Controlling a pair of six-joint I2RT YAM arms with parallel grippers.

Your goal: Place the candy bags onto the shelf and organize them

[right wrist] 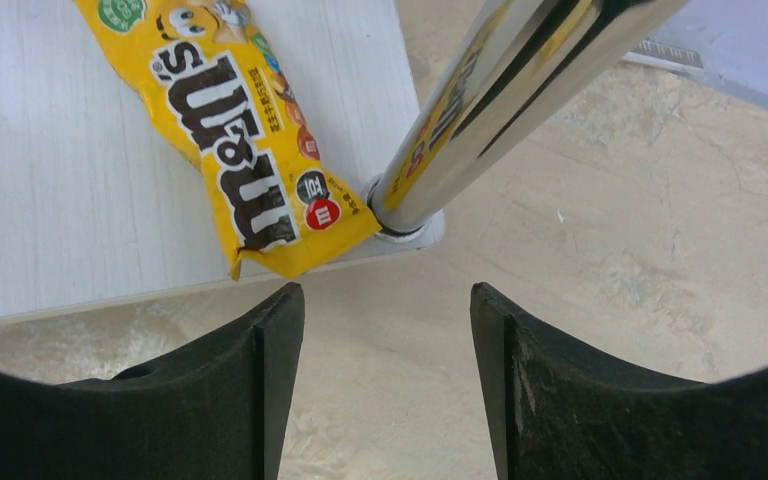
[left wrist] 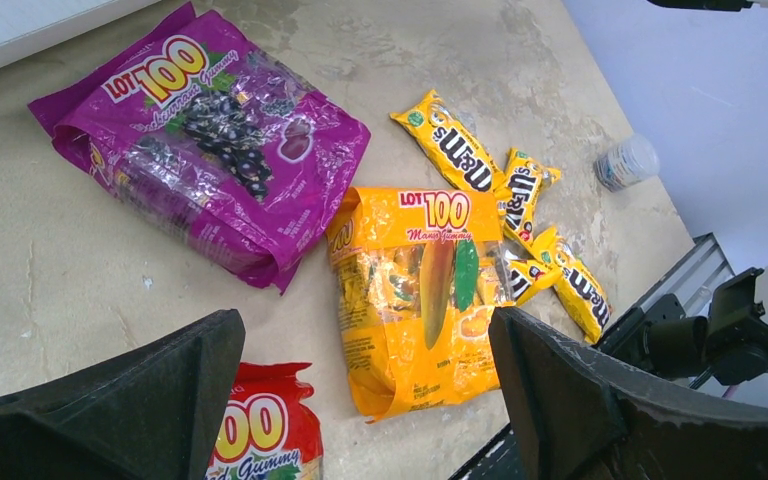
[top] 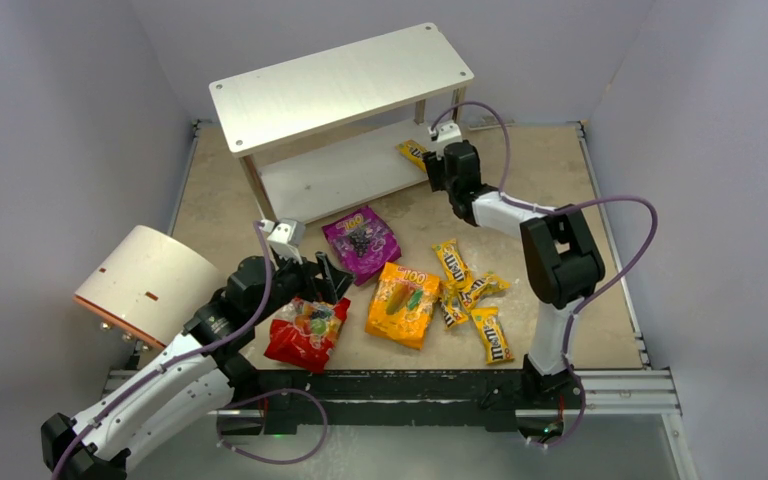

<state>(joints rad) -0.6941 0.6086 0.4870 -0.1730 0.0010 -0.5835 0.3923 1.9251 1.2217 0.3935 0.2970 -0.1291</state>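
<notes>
The white two-tier shelf [top: 340, 85] stands at the back. One yellow M&M's packet [top: 414, 152] lies on the right end of its lower board [right wrist: 60, 180], beside a shiny leg [right wrist: 500, 100]; the packet also shows in the right wrist view [right wrist: 240, 140]. My right gripper [right wrist: 388, 300] is open and empty just in front of that corner. The purple bag [top: 361, 242], orange bag [top: 403, 303], red bag [top: 307, 332] and several M&M's packets [top: 468, 290] lie on the table. My left gripper [left wrist: 365, 340] is open and empty above the red bag [left wrist: 260, 430], beside the orange bag [left wrist: 420, 290].
A cream cylinder with an orange rim [top: 145, 285] lies at the left beside my left arm. A small white capped bottle [left wrist: 627, 162] lies near the right wall. Grey walls enclose the table, and a metal rail [top: 410, 385] runs along its front edge.
</notes>
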